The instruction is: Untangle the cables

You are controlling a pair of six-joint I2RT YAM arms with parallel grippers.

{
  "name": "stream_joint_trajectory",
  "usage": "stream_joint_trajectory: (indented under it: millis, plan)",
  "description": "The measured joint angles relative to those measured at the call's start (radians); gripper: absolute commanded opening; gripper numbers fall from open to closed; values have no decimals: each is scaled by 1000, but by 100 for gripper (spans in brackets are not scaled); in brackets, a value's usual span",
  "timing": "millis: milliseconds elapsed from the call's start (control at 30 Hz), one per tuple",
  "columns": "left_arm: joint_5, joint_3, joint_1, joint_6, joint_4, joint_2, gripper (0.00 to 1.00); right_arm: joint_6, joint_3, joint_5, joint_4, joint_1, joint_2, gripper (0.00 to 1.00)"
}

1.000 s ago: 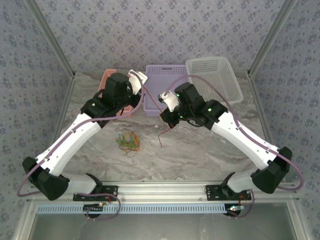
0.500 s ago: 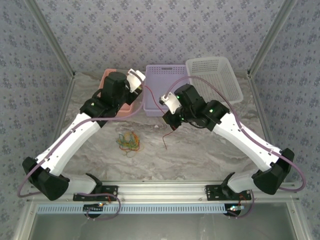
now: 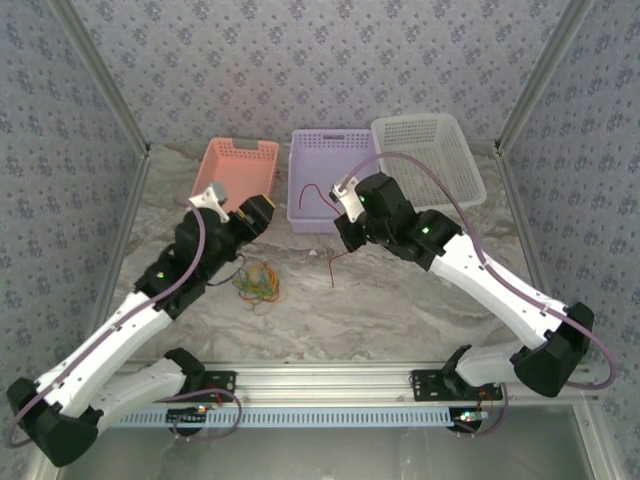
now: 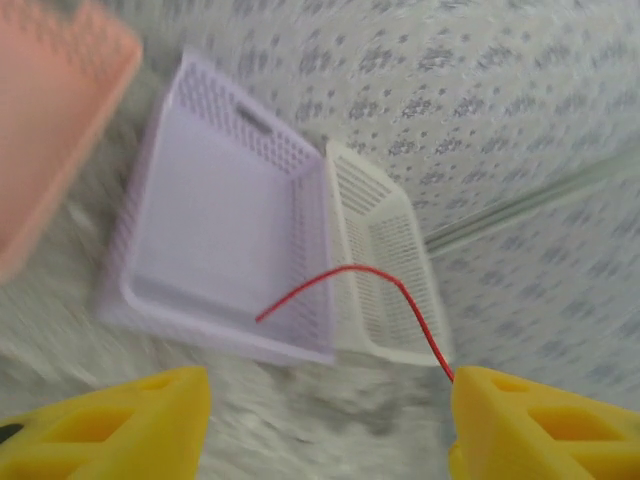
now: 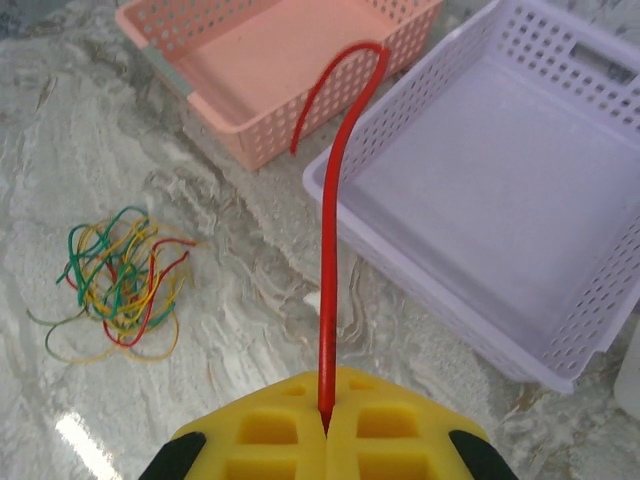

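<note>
My right gripper is shut on a single red cable, which rises from the jaws and curls over near the lilac basket. From above, the right gripper hangs by that basket's front edge; the red cable arcs over it and one end dangles toward the table. A tangle of red, green and yellow cables lies on the table, also seen as a tangle. My left gripper stands open high above the table; its yellow fingers hold nothing, and the red cable crosses ahead.
Three baskets line the back of the marble table: pink basket, lilac basket, white basket. Patterned walls and metal frame posts enclose the table. Bare marble lies in front of the tangle toward the near rail.
My left gripper opened, let go of the red cable and drew back from the baskets toward the near left. The right gripper kept its hold and shifted slightly right.
</note>
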Motion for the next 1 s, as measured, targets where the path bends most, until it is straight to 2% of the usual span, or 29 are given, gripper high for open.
stream_joint_trajectory:
  millis: [67, 133, 367, 500, 633, 733, 800, 833, 933, 1000]
  plan:
    - [-18, -37, -24, -167, 41, 46, 83, 0, -22, 26, 37, 22, -21, 0]
    - [-38, -45, -40, -322, 59, 91, 88, 0, -42, 54, 74, 48, -37, 0]
    - [-78, -45, -47, -761, 204, 177, 92, 0, -62, 116, 138, 122, -42, 0]
    - [-82, -47, -51, -889, 275, 226, 93, 0, -64, 140, 159, 156, -42, 0]
    - [-89, -50, -56, -943, 325, 266, 89, 0, -74, 151, 174, 185, -42, 0]
    - [-97, -50, -48, -965, 348, 278, 79, 0, -90, 157, 179, 206, -41, 0]
    - [-97, -50, -25, -978, 359, 279, 68, 2, -103, 162, 183, 219, -41, 0]
    - [-97, -50, -13, -981, 361, 279, 61, 3, -109, 163, 183, 224, -42, 0]
    - [-92, -50, 34, -982, 356, 277, 26, 4, -117, 165, 183, 234, -42, 0]
    - [-81, -50, 70, -984, 345, 267, 13, 4, -118, 168, 183, 237, -44, 0]
